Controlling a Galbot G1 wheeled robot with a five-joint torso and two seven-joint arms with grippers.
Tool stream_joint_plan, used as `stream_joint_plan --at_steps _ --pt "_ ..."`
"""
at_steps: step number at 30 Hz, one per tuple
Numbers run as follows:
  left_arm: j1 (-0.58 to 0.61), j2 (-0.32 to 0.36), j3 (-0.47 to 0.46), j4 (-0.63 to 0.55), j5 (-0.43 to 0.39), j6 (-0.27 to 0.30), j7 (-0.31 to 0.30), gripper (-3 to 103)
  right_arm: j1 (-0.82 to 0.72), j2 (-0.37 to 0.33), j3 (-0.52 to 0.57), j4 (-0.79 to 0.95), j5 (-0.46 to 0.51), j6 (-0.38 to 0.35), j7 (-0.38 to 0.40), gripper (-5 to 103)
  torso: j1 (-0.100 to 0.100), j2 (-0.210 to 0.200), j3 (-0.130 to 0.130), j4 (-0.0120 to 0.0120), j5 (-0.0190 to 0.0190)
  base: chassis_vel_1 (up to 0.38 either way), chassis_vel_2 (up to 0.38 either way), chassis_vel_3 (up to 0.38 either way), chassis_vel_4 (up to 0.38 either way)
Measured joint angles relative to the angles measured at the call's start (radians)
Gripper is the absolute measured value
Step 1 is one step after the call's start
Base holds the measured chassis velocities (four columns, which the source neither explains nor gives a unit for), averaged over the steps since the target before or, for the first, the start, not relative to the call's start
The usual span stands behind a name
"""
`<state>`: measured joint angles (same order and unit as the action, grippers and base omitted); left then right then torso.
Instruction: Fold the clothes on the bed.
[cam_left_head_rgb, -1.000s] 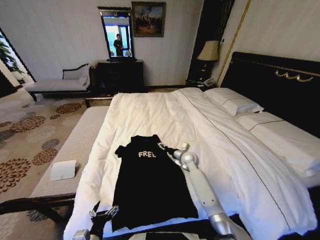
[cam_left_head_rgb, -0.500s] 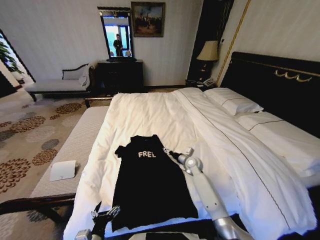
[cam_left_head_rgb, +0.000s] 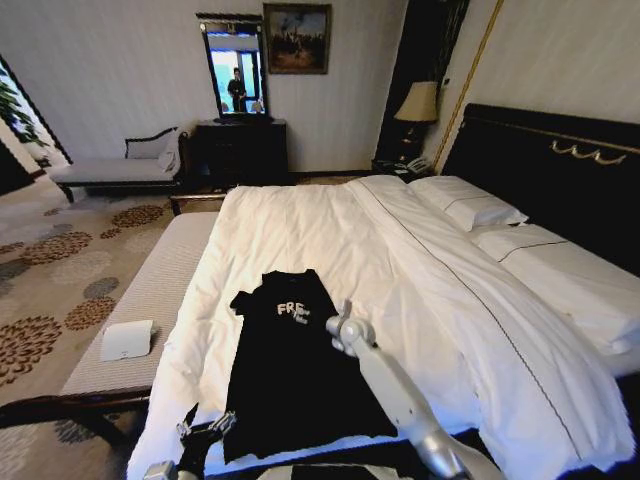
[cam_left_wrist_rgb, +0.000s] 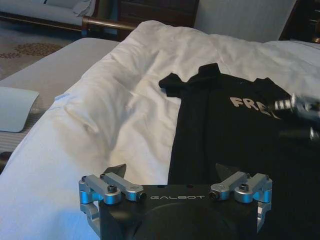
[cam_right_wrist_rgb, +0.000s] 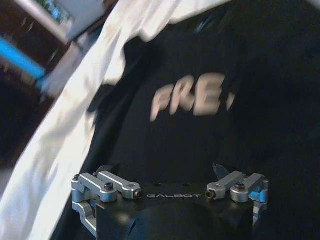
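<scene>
The clothes, a black T-shirt (cam_left_head_rgb: 290, 375) with white letters, lie flat near the foot of the bed (cam_left_head_rgb: 330, 225). Its right edge is turned inward over the end of the lettering (cam_right_wrist_rgb: 190, 100). My right gripper (cam_left_head_rgb: 332, 320) hovers over the chest just right of the letters, and the right wrist view shows its jaws spread with nothing between them (cam_right_wrist_rgb: 165, 169). At the shirt's lower left corner, by the bed's edge, my left gripper (cam_left_head_rgb: 205, 432) waits open (cam_left_wrist_rgb: 170, 170). The shirt's left sleeve (cam_left_wrist_rgb: 175, 82) lies spread on the white duvet.
A padded bench (cam_left_head_rgb: 150, 290) runs along the bed's left side with a white object (cam_left_head_rgb: 127, 340) on it. Pillows (cam_left_head_rgb: 470, 203) and a dark headboard (cam_left_head_rgb: 560, 165) stand at the right. A chaise lounge (cam_left_head_rgb: 110, 170) and a dark dresser (cam_left_head_rgb: 240, 150) line the far wall.
My right gripper moved from the shirt's right sleeve leftward and nearer, onto the chest. Its fingers now hide the last letter in the head view. The left arm has stayed put.
</scene>
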<state>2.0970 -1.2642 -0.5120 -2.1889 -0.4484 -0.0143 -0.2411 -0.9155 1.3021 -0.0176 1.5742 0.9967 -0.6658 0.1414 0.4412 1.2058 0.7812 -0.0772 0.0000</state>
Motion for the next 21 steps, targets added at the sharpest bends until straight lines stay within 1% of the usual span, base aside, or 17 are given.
stream_joint_plan --at_steps 3,4,5,6,7,8,10,11,14,15,18,20,21 --pt "-0.002 0.0 -0.001 0.004 -0.006 -0.003 0.001 100 -0.036 -0.018 0.027 0.058 -0.008 0.005 -0.008 100 0.0 0.0 0.0 -0.0001 0.0 0.0 0.0 0.0 0.0" --pt "-0.002 0.0 -0.001 0.008 -0.007 -0.004 0.001 100 -0.037 -0.015 0.061 0.061 -0.008 0.022 -0.006 100 0.0 0.0 0.0 0.0 -0.0001 0.0 0.0 0.0 0.0" --pt "-0.002 0.0 0.0 0.011 -0.007 -0.006 0.001 100 -0.028 -0.008 0.095 0.053 0.0 0.036 -0.003 100 0.0 0.0 0.0 -0.0002 0.0 0.0 0.0 0.0 0.0" --pt "-0.002 0.0 0.0 0.011 -0.007 -0.006 0.001 100 -0.028 -0.008 0.095 0.053 0.0 0.036 -0.003 100 0.0 0.0 0.0 -0.0002 0.0 0.0 0.0 0.0 0.0" --pt "-0.002 -0.002 0.003 0.013 -0.005 -0.007 0.001 100 -0.013 -0.004 0.124 0.037 0.008 0.046 0.004 100 0.0 0.0 0.0 0.0001 0.0004 0.0 0.0 0.0 0.0" --pt "-0.002 -0.004 0.006 0.014 -0.003 -0.008 0.002 100 0.009 -0.003 0.157 0.016 0.012 0.059 0.007 100 0.0 0.0 0.0 0.0001 -0.0002 0.0 0.0 0.0 0.0" --pt "-0.003 -0.009 0.011 0.016 -0.002 -0.008 0.003 100 0.044 -0.006 0.193 -0.024 0.007 0.074 0.006 100 0.0 0.0 0.0 0.0001 0.0 0.0 0.0 0.0 0.0" --pt "-0.003 -0.009 0.011 0.016 -0.002 -0.008 0.003 100 0.044 -0.006 0.193 -0.024 0.007 0.074 0.006 100 0.0 0.0 0.0 0.0001 0.0 0.0 0.0 0.0 0.0" --pt "-0.006 -0.011 0.014 0.021 -0.001 -0.009 0.004 100 0.08 -0.012 0.2 -0.077 -0.043 0.099 -0.016 100 0.0 0.0 0.0 -0.0001 0.0001 0.0 0.0 0.0 0.0" --pt "-0.006 -0.011 0.014 0.021 -0.001 -0.009 0.004 100 0.08 -0.012 0.2 -0.077 -0.043 0.099 -0.016 100 0.0 0.0 0.0 -0.0001 0.0001 0.0 0.0 0.0 0.0" --pt "-0.011 -0.01 0.016 0.024 -0.001 -0.009 0.004 100 0.152 -0.004 0.162 -0.163 -0.087 0.124 -0.054 100 0.0 0.0 0.0 0.0 -0.0001 0.0 0.0 0.0 0.0" --pt "-0.012 -0.009 0.016 0.024 -0.002 -0.009 0.004 100 0.178 0.003 0.148 -0.188 -0.087 0.127 -0.059 100 0.0 0.0 0.0 0.0001 -0.0001 0.0 0.0 0.0 0.0" --pt "-0.012 -0.009 0.014 0.024 -0.003 -0.009 0.004 100 0.208 0.013 0.135 -0.216 -0.066 0.12 -0.06 100 0.0 0.0 0.0 0.0002 -0.0001 0.0 0.0 0.0 0.0"
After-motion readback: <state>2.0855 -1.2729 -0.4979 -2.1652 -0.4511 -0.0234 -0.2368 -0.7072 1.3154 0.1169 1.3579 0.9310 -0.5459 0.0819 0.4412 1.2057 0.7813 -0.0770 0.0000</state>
